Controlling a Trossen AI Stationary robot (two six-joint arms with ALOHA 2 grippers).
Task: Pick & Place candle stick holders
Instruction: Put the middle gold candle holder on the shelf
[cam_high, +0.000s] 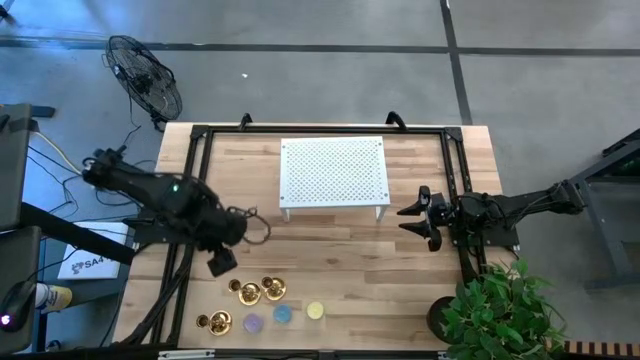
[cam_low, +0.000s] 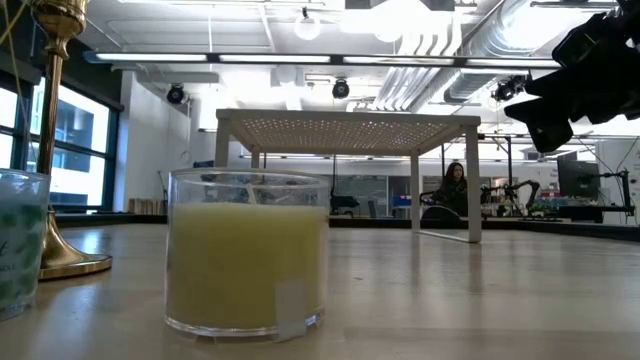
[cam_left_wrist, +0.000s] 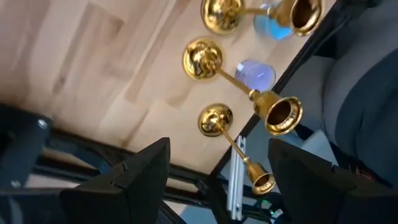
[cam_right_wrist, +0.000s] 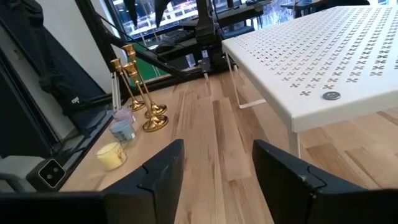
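Three gold candle stick holders stand upright on their round bases near the table's near-left edge: two (cam_high: 247, 291) (cam_high: 272, 288) side by side and one (cam_high: 215, 322) closer to the corner. In the left wrist view I look down on them (cam_left_wrist: 214, 119) (cam_left_wrist: 202, 59) (cam_left_wrist: 221, 12). My left gripper (cam_high: 222, 262) (cam_left_wrist: 217, 186) hovers open above the table, just to the far-left of the group, pointing steeply down and touching nothing. My right gripper (cam_high: 415, 220) (cam_right_wrist: 214, 168) waits open and level at the table's right side.
Three small candles sit beside the holders: purple (cam_high: 253, 323), blue (cam_high: 283, 314) and yellow (cam_high: 315, 311) (cam_low: 245, 255). A white perforated rack (cam_high: 333, 172) stands at the far middle. A potted plant (cam_high: 495, 310) fills the near right corner. Bare wood lies between rack and holders.
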